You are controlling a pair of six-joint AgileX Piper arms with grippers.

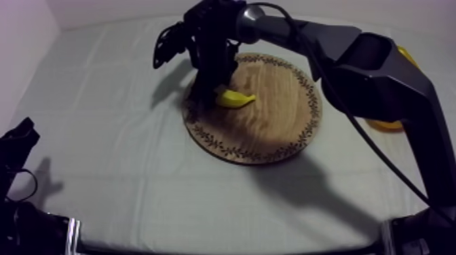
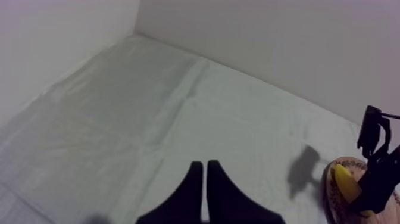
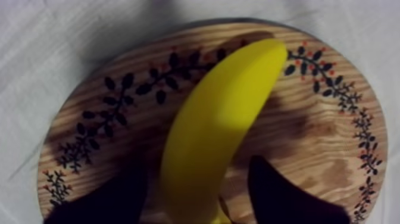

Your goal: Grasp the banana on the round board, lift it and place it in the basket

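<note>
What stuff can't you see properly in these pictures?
Yellow basket: top view, mostly hidden behind the right arm.
Banana: top view, one end hidden under the right claw; right wrist view, near end cut off by the edge.
Wooden board: left wrist view, mostly cut off by the edge.

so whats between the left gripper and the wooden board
Only bare cloth, crossed by a shadow, lies between the left gripper and the wooden board. The left wrist view shows it, and the top view agrees.
</note>
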